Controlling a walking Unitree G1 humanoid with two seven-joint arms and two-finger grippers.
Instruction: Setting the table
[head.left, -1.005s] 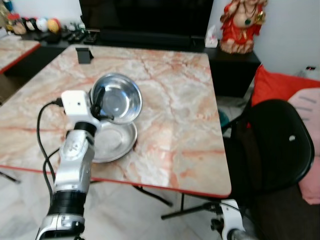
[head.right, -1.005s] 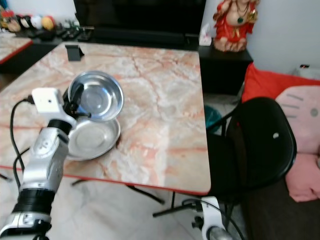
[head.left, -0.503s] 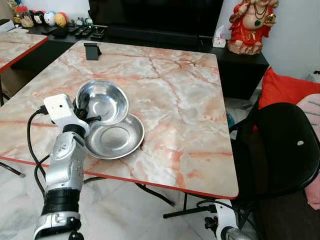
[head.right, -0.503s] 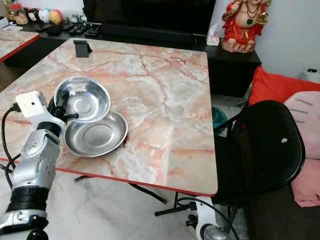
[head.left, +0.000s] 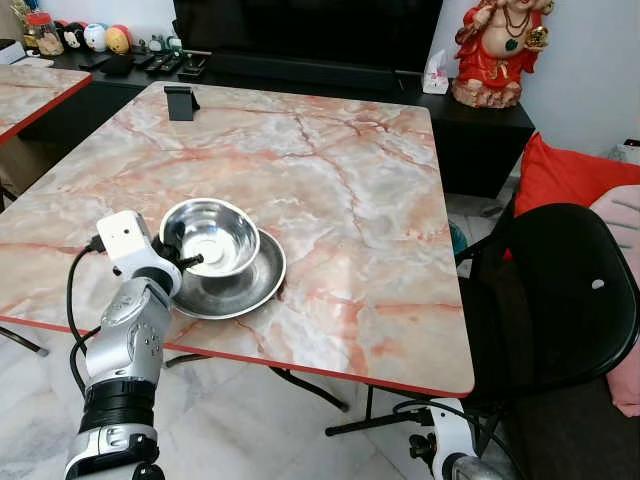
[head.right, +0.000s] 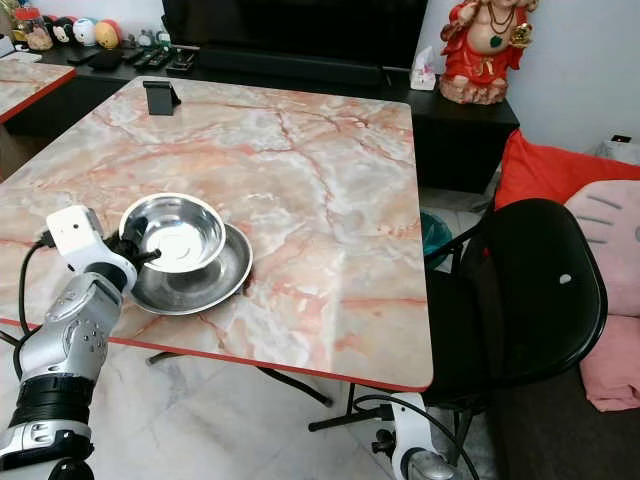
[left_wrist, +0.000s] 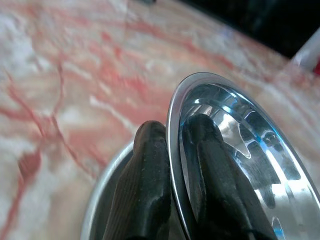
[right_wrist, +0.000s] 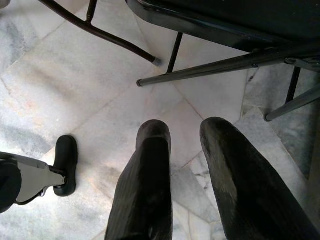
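Note:
A shiny steel bowl (head.left: 212, 234) is held just above a shallow steel plate (head.left: 245, 289) near the front left of the marble table (head.left: 350, 190). My left gripper (head.left: 183, 263) is shut on the bowl's near rim (left_wrist: 176, 150), one finger (left_wrist: 145, 185) outside and the other inside the bowl. My right gripper (right_wrist: 185, 145) hangs low by the chair, open, above the tiled floor.
A black chair (head.left: 560, 290) stands at the table's right side. A small black phone stand (head.left: 180, 101) sits at the table's far left corner. Behind are a dark TV cabinet (head.left: 300, 40) and a red statue (head.left: 492, 50). Red and pink cushions (head.left: 580, 175) lie to the right.
My left gripper has lowered the bowl from a raised tilt down towards the plate. The camera shifted between the earliest frame and now.

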